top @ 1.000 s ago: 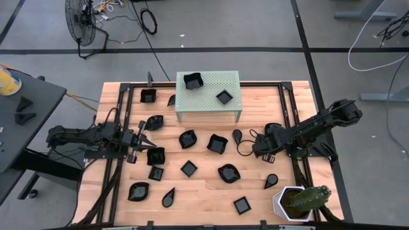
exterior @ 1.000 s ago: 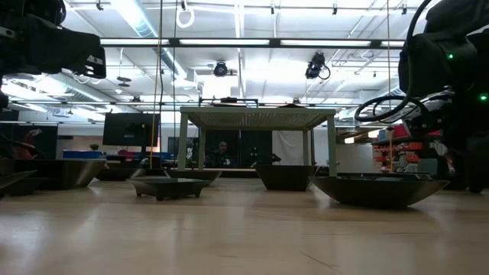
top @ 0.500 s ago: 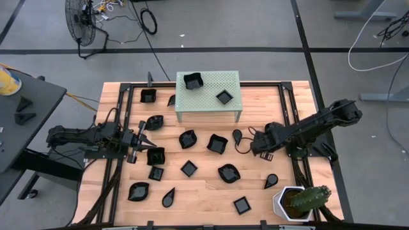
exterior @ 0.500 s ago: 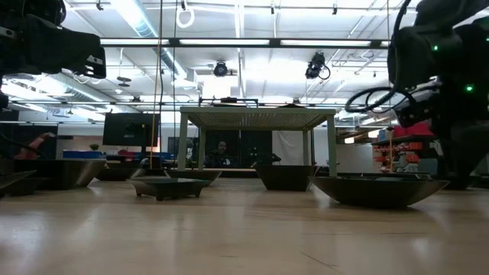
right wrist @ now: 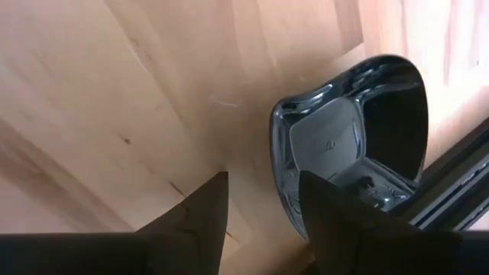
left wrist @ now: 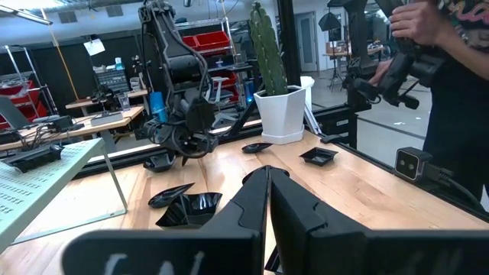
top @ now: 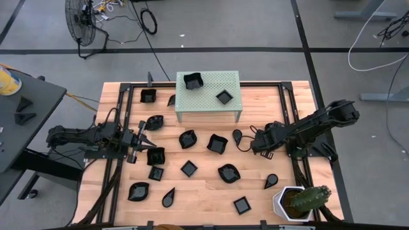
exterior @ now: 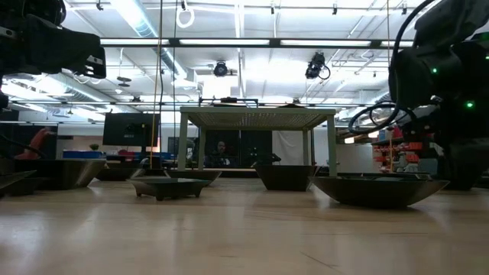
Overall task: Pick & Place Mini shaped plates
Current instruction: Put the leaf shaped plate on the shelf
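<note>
1. Your left gripper (top: 144,142) is held up at the left side of the pale wooden table (top: 255,185), its dark fingers (left wrist: 263,206) pressed together with nothing between them, tips higher than a wavy-rimmed black dish (top: 156,155).
2. Across the middle you have the mini shaped plates, small glossy black dishes scattered over the wood: a leaf-shaped one (top: 188,138), a wavy square one (top: 217,143), a flat square one (top: 189,168), a teardrop (top: 169,197) near the front edge.
3. Behind them stands the pale green perforated metal stand (top: 208,96), with two more black dishes resting on top of it (top: 192,80).
4. Your right gripper (top: 254,144) is down at the table right of centre, fingers (right wrist: 195,214) parted and empty. A glossy black wavy-rimmed dish (right wrist: 351,137) lies flat on the wood just ahead of them, apart from both fingertips.
5. At the front right corner stands a white hexagonal pot with a green cactus (top: 301,201).
</note>
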Tool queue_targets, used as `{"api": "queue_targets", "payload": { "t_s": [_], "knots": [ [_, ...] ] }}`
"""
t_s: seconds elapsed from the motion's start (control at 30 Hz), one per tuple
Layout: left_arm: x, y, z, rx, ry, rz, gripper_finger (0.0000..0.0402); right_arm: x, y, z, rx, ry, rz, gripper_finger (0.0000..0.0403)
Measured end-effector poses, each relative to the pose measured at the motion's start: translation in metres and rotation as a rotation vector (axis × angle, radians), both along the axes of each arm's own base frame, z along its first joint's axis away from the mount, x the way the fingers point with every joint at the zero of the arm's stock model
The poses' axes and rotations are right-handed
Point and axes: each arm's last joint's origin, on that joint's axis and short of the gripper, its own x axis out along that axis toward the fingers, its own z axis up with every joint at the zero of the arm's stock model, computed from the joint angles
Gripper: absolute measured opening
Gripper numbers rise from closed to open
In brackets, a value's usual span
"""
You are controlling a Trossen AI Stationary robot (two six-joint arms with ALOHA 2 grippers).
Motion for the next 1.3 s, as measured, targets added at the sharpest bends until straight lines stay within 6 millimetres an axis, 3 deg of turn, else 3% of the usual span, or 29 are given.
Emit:
{"api": "queue_targets", "payload": {
  "t_s": [0.27,0.8,1.3],
  "knots": [
    [0.0,0.0,0.0001,0.0,0.0,0.0,0.0023,-0.0005,-0.0016,-0.0004,-0.028,-0.027,-0.097,0.0156],
    [0.0,0.0,0.0,0.0,0.0,0.0,0.0023,-0.0005,-0.0019,-0.0003,-0.044,-0.039,-0.123,0.0035],
    [0.0,0.0,0.0001,0.0,0.0,0.0,0.0023,-0.001,-0.0021,0.0,-0.061,-0.053,-0.166,0.0003]
  ]
}}
